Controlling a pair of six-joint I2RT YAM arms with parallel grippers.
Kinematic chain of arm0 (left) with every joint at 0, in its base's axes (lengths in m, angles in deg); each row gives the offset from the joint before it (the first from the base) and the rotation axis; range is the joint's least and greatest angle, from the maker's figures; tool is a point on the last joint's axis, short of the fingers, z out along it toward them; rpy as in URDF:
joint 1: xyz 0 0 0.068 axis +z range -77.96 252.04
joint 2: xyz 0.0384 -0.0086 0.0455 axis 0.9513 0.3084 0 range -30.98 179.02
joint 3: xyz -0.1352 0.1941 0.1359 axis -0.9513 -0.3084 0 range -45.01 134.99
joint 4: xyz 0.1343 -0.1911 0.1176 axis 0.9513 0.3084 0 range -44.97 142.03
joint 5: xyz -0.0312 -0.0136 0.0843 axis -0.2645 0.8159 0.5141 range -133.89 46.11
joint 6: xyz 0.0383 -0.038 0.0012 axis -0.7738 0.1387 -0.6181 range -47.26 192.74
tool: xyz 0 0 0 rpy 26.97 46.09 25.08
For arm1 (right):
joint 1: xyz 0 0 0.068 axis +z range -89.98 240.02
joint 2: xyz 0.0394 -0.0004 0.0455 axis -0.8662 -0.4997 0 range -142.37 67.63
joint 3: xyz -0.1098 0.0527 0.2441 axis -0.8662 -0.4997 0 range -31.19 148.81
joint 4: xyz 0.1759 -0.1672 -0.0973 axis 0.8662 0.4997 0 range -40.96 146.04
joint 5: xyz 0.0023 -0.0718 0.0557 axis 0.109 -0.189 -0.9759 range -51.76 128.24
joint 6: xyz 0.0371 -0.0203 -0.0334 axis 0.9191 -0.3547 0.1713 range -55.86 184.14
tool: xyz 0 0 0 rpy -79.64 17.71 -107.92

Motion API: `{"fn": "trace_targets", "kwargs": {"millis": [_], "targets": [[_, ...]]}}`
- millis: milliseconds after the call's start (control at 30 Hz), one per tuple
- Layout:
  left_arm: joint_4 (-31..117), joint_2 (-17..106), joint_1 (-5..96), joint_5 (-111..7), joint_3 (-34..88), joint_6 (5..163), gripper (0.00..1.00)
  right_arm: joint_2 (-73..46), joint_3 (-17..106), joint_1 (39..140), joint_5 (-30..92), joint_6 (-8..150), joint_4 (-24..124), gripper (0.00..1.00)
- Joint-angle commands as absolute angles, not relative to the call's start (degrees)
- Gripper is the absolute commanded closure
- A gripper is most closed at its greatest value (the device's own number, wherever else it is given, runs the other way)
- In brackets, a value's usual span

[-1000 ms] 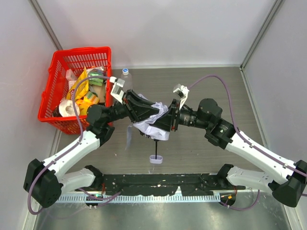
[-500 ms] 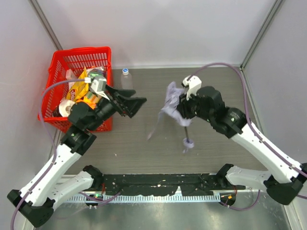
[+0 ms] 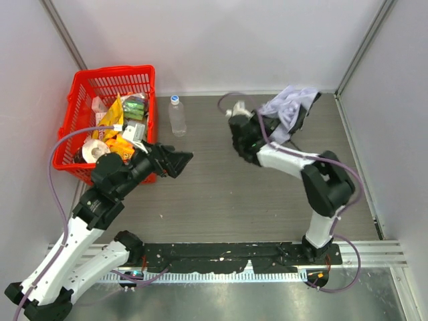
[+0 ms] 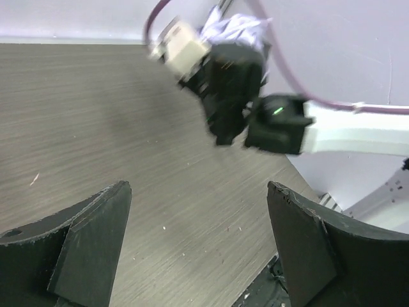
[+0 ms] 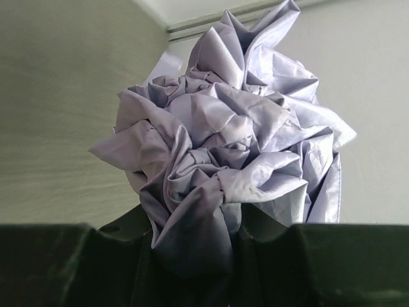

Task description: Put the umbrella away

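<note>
The umbrella (image 3: 291, 104) shows as a crumpled bundle of pale lavender fabric at the far right corner of the table, against the back wall. My right gripper (image 3: 289, 123) is shut on it. In the right wrist view the bunched fabric (image 5: 223, 147) fills the frame and a fold is pinched between the dark jaws of that gripper (image 5: 195, 256). Part of the shaft shows below the fabric in the top view; the handle is hidden. My left gripper (image 3: 179, 160) hovers open beside the basket, well left of the umbrella, with only bare table between its fingers (image 4: 89, 246). The left wrist view shows the fabric (image 4: 239, 27) behind the right wrist.
A red basket (image 3: 107, 75) full of packets stands at the far left. A clear plastic bottle (image 3: 177, 115) stands upright just right of it. The right arm's elbow (image 3: 326, 184) is folded over the right half of the table. Walls close in the back and both sides.
My left gripper has let go of the umbrella, opened wide and drawn back left toward the basket. The right arm has carried the umbrella from the table's middle to the far right corner.
</note>
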State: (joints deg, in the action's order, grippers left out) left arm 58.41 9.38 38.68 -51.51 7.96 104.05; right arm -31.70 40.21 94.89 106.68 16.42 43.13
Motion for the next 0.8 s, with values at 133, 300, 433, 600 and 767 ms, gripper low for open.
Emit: {"fn": "trace_targets", "kwargs": {"millis": [133, 300, 433, 600, 767], "targets": [[60.5, 4.26, 38.64, -51.54, 2.8, 106.75, 0.13, -42.05, 36.75, 104.84, 104.73, 40.47, 61.53, 0.99], [60.06, 5.66, 38.64, -52.85, 0.6, 108.51, 0.17, -44.78, 40.27, 105.46, 72.94, 54.03, 81.28, 0.99], [59.79, 7.34, 38.82, -55.58, -0.36, 109.83, 0.29, -45.23, 39.48, 105.2, 43.6, 53.86, 86.31, 0.99], [55.68, 6.02, 38.64, -58.48, -4.57, 113.6, 0.42, -46.72, 37.38, 101.78, 15.86, 52.98, 86.41, 0.99], [48.81, 7.07, 37.85, -61.21, -8.89, 119.22, 0.41, -47.59, 36.4, 97.3, -3.14, 52.19, 86.04, 0.99]]}}
